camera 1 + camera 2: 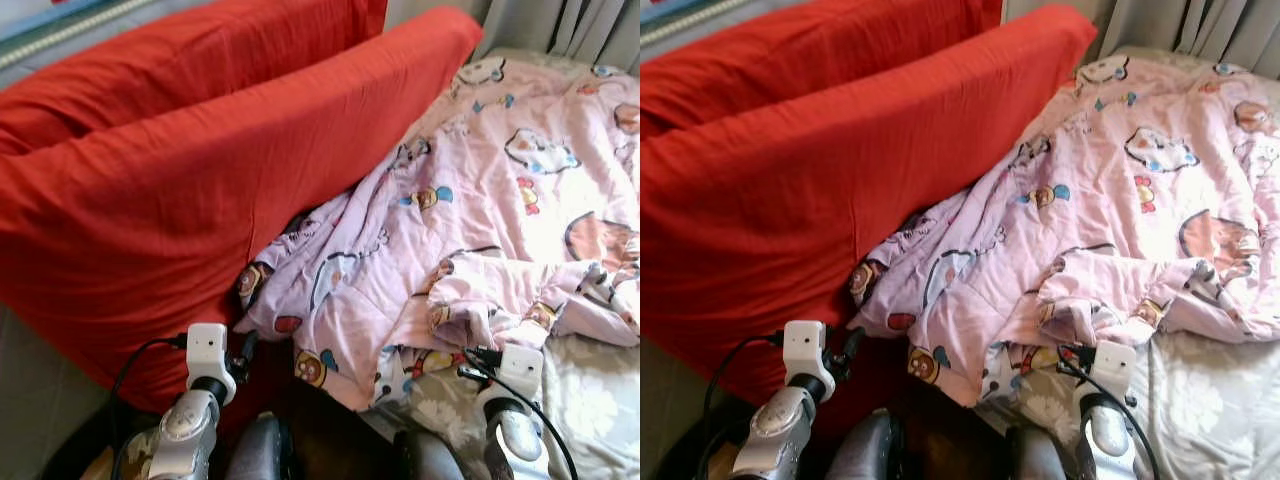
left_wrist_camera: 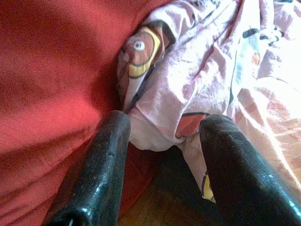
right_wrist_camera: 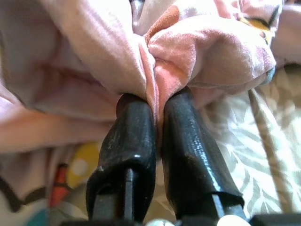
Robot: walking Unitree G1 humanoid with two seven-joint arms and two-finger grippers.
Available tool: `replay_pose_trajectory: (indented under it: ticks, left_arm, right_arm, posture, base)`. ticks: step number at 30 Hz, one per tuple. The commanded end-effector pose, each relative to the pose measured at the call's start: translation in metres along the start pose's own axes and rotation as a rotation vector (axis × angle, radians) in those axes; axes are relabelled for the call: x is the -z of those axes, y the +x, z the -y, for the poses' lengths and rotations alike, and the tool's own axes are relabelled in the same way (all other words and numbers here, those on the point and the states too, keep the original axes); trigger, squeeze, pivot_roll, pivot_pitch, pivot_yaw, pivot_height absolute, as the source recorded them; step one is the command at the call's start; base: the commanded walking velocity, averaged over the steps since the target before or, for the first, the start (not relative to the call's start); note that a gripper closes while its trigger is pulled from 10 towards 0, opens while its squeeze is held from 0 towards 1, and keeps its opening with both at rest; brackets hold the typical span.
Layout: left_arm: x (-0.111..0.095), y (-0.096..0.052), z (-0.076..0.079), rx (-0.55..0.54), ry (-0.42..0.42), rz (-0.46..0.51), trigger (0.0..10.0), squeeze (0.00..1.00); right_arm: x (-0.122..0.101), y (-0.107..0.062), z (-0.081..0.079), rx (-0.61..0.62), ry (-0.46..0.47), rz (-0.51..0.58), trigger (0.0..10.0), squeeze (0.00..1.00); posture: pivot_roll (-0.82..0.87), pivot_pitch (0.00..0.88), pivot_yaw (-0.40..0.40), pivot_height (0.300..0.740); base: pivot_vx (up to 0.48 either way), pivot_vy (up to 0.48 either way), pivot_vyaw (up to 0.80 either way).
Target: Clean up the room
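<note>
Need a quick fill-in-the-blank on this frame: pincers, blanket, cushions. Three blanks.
1. The right pincer is shut on a fold of the ____ blanket.
2. The left pincer is ____, near the blanket's corner.
3. The cushions beside the blanket are ____.

Missing words: pink; open; red

Quilt [image 1: 470, 200] on bed [image 1: 590, 390], right of cushions [image 1: 170, 170]

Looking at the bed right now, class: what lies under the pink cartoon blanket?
Under the pink blanket a grey leaf-patterned sheet shows at its near edge; further in, the blanket covers everything. The right claw pinches a fold; the left claw is open beside the red cushion.
</note>
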State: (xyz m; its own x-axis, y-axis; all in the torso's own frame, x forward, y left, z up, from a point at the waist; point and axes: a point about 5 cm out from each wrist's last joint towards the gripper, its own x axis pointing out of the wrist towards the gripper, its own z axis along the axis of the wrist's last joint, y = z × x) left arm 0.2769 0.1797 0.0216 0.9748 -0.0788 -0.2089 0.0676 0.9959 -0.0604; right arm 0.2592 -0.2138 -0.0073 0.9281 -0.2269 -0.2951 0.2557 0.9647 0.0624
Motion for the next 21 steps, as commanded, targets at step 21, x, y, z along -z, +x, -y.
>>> replay_pose_trajectory:
  ticks: [21]
  left_arm:
    - [0.066,-0.034,-0.034,-0.155,-0.063,-0.311,10.0,0.00]
  right_arm:
    - [-0.001,-0.003,0.002,0.022,0.030,0.039,10.0,0.00]
  posture:
    - [0.04,0.011,0.049,0.740]
  base:
    - [0.000,0.000,0.00]
